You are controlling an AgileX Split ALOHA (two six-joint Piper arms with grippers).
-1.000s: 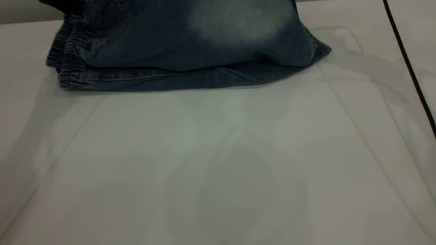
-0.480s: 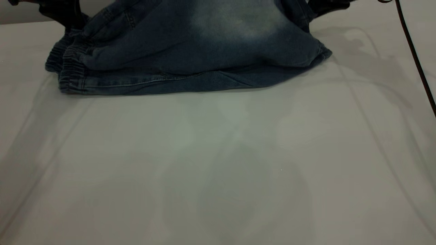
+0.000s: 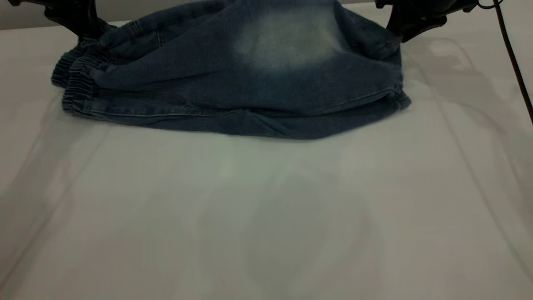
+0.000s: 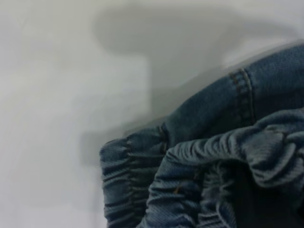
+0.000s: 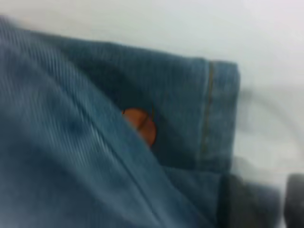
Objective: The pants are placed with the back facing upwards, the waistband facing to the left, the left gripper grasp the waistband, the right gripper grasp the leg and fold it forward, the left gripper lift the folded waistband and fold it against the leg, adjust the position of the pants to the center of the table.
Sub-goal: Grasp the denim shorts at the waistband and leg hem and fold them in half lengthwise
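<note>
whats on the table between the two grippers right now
In the exterior view only the pants span that stretch: the left gripper is at the waistband, the right gripper at the leg. Nothing else lies on the table.

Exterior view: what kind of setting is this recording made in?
Probably a lab or test bench for robot cloth folding, not a home. A bare white table holds only denim pants, with the left gripper at the waistband and the right gripper at the leg.
</note>
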